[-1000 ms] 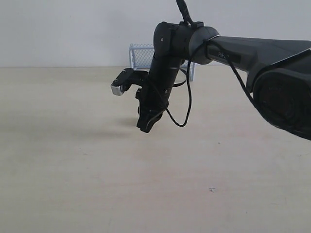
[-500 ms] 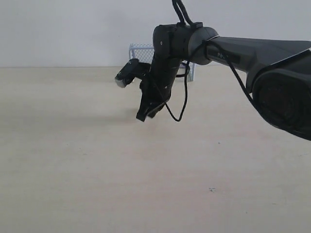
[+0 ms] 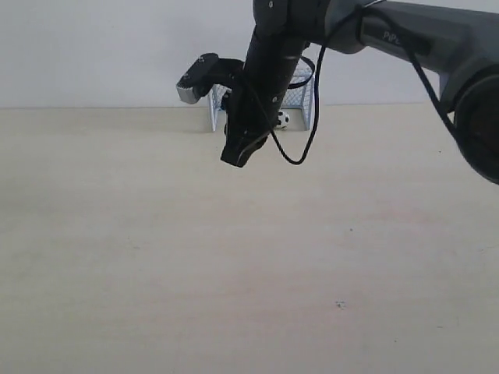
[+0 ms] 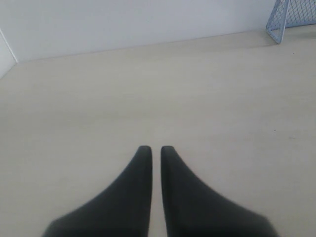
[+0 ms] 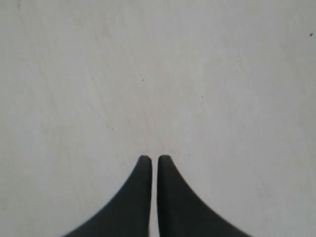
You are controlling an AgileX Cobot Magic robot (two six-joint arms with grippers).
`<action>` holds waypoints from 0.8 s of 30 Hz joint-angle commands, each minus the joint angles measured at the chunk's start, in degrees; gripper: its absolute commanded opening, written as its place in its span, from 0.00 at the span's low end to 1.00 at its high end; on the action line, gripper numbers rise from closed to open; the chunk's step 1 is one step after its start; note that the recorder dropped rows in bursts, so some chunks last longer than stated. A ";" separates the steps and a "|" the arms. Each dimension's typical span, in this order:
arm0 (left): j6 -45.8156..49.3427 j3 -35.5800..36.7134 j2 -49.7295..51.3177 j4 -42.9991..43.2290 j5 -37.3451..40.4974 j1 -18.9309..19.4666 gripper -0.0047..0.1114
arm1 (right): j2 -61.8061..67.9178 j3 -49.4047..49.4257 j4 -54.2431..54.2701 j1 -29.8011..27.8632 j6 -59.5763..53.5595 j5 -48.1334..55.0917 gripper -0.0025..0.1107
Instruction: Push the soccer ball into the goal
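Observation:
The soccer ball [image 3: 282,119], white with black patches, rests on the table inside the mouth of the goal [image 3: 301,95], whose pale blue frame and mesh stand against the back wall, half hidden by my right arm. My right gripper [image 3: 236,158] hangs shut and empty above the table, in front of the goal and left of the ball, not touching it. In the right wrist view the right gripper [image 5: 154,158] shows closed fingers over bare table. My left gripper [image 4: 155,148] is shut and empty, with a corner of the goal [image 4: 291,17] far off.
The pale wooden table [image 3: 234,273] spreads wide in front of the goal. A white wall [image 3: 93,47] backs it. The right arm's black cable [image 3: 295,160] loops down beside the gripper. A small dark speck [image 3: 340,305] marks the table front.
My right arm has risen and drawn back toward the goal, gripper still shut. The ball, hidden behind the arm before, now shows in the goal mouth.

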 commanded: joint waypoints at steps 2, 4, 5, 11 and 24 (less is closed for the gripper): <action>-0.53 -0.24 0.31 0.03 -0.19 -0.45 0.09 | -4.62 1.84 0.39 -0.15 -0.07 0.46 0.02; -0.53 -0.24 0.31 0.03 -0.19 -0.45 0.09 | -6.58 5.44 0.27 -0.15 -0.07 0.46 0.02; -0.53 -0.24 0.31 0.03 -0.19 -0.45 0.09 | -7.72 7.13 0.12 -0.15 -0.07 0.46 0.02; -0.53 -0.24 0.31 0.03 -0.19 -0.45 0.09 | -15.79 20.29 -1.88 -0.15 -0.39 -4.98 0.02; -0.53 -0.24 0.31 0.03 -0.19 -0.45 0.09 | -23.78 25.41 -1.30 -4.14 0.00 -8.76 0.02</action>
